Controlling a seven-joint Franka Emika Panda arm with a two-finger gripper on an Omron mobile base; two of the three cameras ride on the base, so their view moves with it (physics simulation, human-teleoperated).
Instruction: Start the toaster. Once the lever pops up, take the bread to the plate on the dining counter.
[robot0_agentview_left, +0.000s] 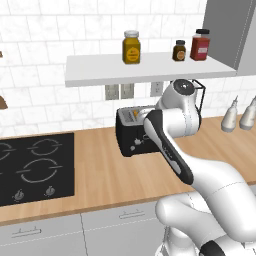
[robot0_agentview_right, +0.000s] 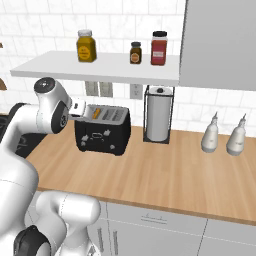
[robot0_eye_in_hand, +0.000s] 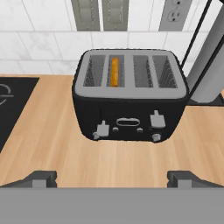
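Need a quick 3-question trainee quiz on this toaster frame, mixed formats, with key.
1. True or false: the bread sits in a slot of the toaster.
2. What stands just right of the toaster in the right base view? A) paper towel holder B) kettle C) fruit bowl
3. Fill in: the pincer is ____ and holds nothing.

Key
1. True. An orange crust edge shows in the second slot from the left in the hand view.
2. A. The towel holder stands on the counter by the wall.
3. Open. Its fingertips sit wide apart, short of the toaster's front levers.
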